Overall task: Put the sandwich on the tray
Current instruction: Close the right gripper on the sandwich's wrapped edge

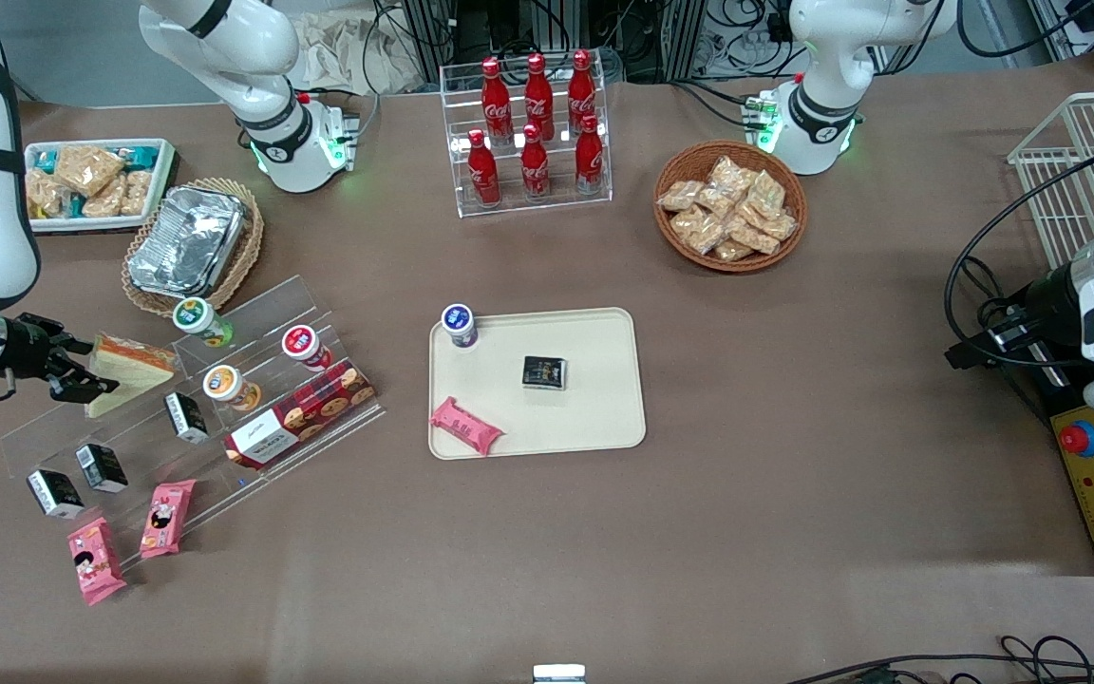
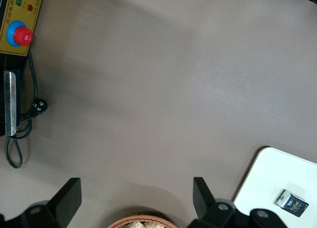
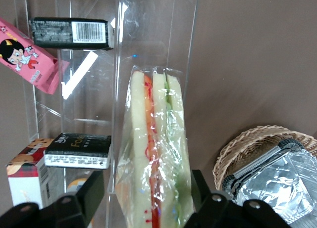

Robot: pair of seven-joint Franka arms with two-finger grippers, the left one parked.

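Observation:
The clear-wrapped sandwich (image 1: pixel 134 366) stands on edge on the top step of a clear acrylic shelf (image 1: pixel 253 313), toward the working arm's end of the table. Its pale bread and red filling edge (image 3: pixel 156 154) face the right wrist camera. My right gripper (image 1: pixel 91 375) is open and level with the sandwich, with one finger on either side of it (image 3: pixel 146 188). A gap shows at one finger; the other is close to the wrap. The cream tray (image 1: pixel 594 380) lies flat at the table's middle, and a corner of it (image 2: pixel 277 173) shows in the left wrist view.
On the tray are a yogurt cup (image 1: pixel 459 325), a black packet (image 1: pixel 544 372) and a pink packet (image 1: pixel 466 426). The shelf also holds cups, black boxes and a biscuit box (image 1: pixel 300 413). A foil container (image 1: pixel 188 242) in a wicker basket sits beside the shelf. A cola rack (image 1: pixel 533 133) stands farther back.

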